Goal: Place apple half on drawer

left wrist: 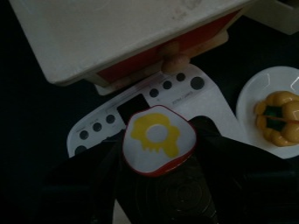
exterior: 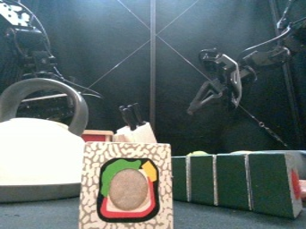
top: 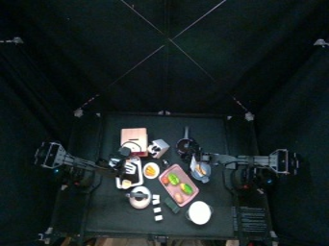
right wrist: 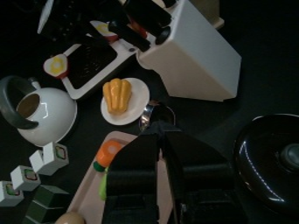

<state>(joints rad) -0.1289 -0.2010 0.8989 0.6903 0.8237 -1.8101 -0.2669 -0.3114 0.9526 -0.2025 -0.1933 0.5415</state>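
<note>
Pinching the apple half [left wrist: 156, 136], a small rounded piece with a red rim and a glossy pale face marked yellow, the left gripper [left wrist: 160, 151] hangs just beside the drawer [left wrist: 117, 35], a flat-topped salmon box. Only the left wrist view shows this grip; the front view has a smooth white kettle [exterior: 36, 152] at its left. The right gripper [right wrist: 159, 133] hangs with jaws together and empty.

The small black table [top: 96, 207] carries the salmon-pink drawer [top: 134, 135] at eleven o'clock, a white kettle [top: 139, 200], and perhaps a pan [top: 187, 147].
</note>
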